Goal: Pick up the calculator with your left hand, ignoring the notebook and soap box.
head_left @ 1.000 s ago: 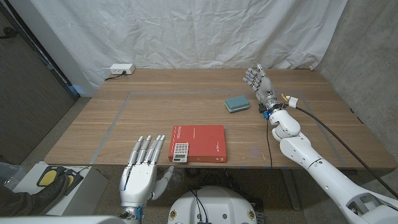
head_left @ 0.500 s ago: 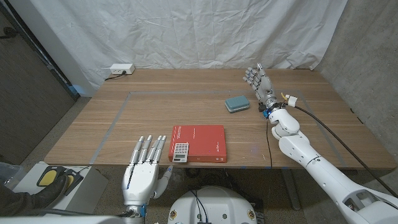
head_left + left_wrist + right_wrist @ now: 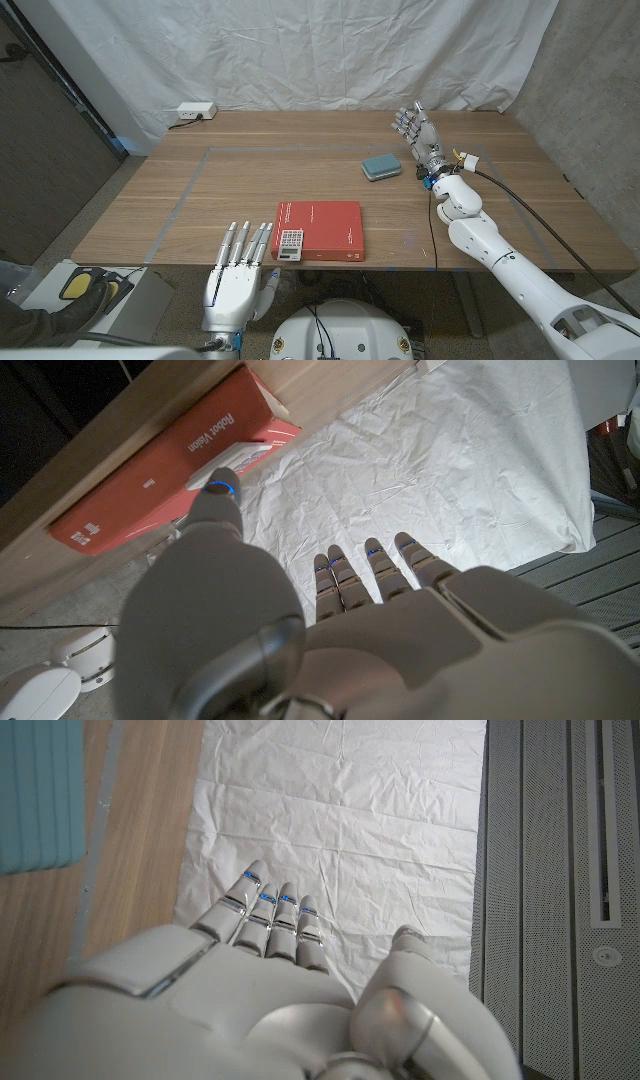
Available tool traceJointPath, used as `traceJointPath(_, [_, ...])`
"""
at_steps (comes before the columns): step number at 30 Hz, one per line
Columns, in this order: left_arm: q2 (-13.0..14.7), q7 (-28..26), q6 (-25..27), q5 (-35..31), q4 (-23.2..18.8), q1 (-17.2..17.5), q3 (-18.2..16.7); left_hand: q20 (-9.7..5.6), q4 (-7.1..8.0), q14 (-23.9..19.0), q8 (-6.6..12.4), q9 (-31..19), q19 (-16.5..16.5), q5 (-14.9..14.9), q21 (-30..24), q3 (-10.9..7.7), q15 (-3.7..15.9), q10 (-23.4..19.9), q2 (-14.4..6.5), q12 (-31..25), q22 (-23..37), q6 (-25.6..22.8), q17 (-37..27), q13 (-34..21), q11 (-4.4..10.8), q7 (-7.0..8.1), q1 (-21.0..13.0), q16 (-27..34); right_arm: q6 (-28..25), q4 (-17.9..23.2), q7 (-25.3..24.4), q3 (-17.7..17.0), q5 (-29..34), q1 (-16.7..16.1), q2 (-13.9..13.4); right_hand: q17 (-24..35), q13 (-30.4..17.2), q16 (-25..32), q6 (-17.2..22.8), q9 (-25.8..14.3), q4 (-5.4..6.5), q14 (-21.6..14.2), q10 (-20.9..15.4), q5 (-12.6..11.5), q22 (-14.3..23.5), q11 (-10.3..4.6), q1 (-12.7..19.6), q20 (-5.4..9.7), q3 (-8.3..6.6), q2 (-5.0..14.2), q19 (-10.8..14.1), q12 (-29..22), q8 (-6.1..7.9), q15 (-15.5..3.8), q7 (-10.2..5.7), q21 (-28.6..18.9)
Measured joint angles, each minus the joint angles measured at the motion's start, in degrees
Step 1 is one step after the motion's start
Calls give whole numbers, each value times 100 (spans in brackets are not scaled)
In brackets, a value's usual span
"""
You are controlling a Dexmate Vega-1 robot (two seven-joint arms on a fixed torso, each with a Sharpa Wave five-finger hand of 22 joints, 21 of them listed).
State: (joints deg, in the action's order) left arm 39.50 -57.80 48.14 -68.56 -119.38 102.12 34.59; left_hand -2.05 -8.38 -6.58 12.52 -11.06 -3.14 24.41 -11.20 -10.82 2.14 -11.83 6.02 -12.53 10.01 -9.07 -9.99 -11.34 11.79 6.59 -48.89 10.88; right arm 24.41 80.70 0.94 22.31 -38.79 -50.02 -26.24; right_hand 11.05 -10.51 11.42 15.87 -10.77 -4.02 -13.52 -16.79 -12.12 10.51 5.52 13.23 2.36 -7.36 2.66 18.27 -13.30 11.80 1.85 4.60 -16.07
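A small grey calculator (image 3: 290, 243) lies on the front left corner of a red notebook (image 3: 325, 228) near the table's front edge. In the left wrist view the calculator (image 3: 232, 460) shows against the red notebook (image 3: 180, 465), just past my thumb. My left hand (image 3: 238, 285) is open at the front edge, fingers straight and pointing forward, just left of the calculator and apart from it. A teal soap box (image 3: 380, 167) sits further back on the right; the soap box (image 3: 40, 790) also appears in the right wrist view. My right hand (image 3: 419, 132) stands open and raised beside it, holding nothing.
A white power strip (image 3: 194, 111) lies at the table's back left corner. Grey tape lines (image 3: 190, 185) mark a rectangle on the wooden table (image 3: 250, 175). A white sheet hangs behind the table. A cable runs from my right wrist across the table's right side.
My left hand has moved slightly right and back toward the table's front edge, closer to the calculator. The right arm, notebook and soap box are unmoved.
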Motion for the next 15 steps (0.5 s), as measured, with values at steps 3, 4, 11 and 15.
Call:
traceJointPath(3, [-12, -32, 0, 16, 97, -64, 71, -8, 0, -66, 22, 0, -35, 0, 0, 0, 10, -65, 6, 0, 0, -92, 0, 0, 7, 47, -41, 1, 14, -2, 0, 0, -1, 0, 3, 0, 0, 0, 0, 0, 0, 0, 0, 0, 0, 0, 0, 0, 0, 0, 0, 0, 0, 0, 0, 0])
traceJointPath(4, [-15, -143, 1, 83, 114, -76, 83, 1, 0, -82, 22, 0, -43, 0, 0, 0, -7, -94, -7, 0, 0, -113, 0, 0, 1, 33, -53, 1, 17, -24, 0, 1, 0, 4, 22, 0, 0, 0, 0, 0, 0, 0, 0, 0, 0, 0, 0, 0, 0, 0, 0, 0, 0, 0, 0, 0])
traceJointPath(11, [-44, -365, -58, 272, 314, -226, 224, 1, 23, -164, 84, 0, -43, 0, 0, 23, 17, -225, -19, -45, 0, -246, 0, 1, 24, 76, -66, 18, 56, -76, 17, 22, 1, 41, 68, 0, 0, 0, 21, 0, 0, -20, 0, 0, 0, 0, 0, 19, 0, 0, 22, 0, 0, -21, -21, 0])
traceJointPath(15, [-151, -457, -248, 285, 443, -232, 189, 1, 23, -252, 116, 0, -107, 0, -6, 23, 11, -317, -59, -45, 0, -346, 0, 1, 20, 117, -105, 37, 67, -95, 30, 35, 5, 56, 87, 0, 0, 0, 21, 0, 0, -20, 0, 0, 0, 0, 0, -11, 0, 0, 52, 0, 0, -21, -21, 0])
